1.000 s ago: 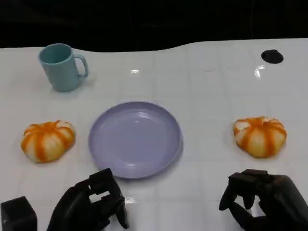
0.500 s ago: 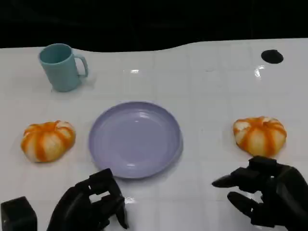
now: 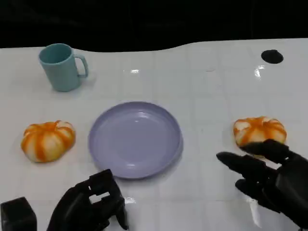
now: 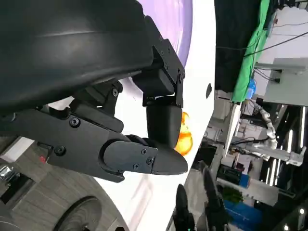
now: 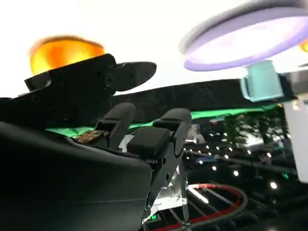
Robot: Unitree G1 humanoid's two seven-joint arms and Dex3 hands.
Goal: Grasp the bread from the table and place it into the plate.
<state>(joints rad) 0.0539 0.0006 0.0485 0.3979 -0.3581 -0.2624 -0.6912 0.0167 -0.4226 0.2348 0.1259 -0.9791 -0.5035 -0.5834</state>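
Two orange-and-white striped bread buns lie on the white table: one at the left [image 3: 47, 140], one at the right [image 3: 259, 133]. The round lavender plate [image 3: 135, 138] sits between them with nothing on it. My right hand [image 3: 269, 177] is open, its fingers spread just in front of the right bun and reaching its near edge. The right wrist view shows that bun [image 5: 65, 53] beyond the fingers [image 5: 130, 72] and the plate [image 5: 245, 41] further off. My left hand [image 3: 91, 206] stays low near the table's front edge with fingers curled in, holding nothing.
A teal mug [image 3: 61, 67] stands at the back left. A small black disc [image 3: 272, 56] lies at the back right near the table's far edge. Bare white table surrounds the plate.
My right hand has opened from a curled pose and moved forward and up to the right bun. The left hand, buns and plate have stayed put.
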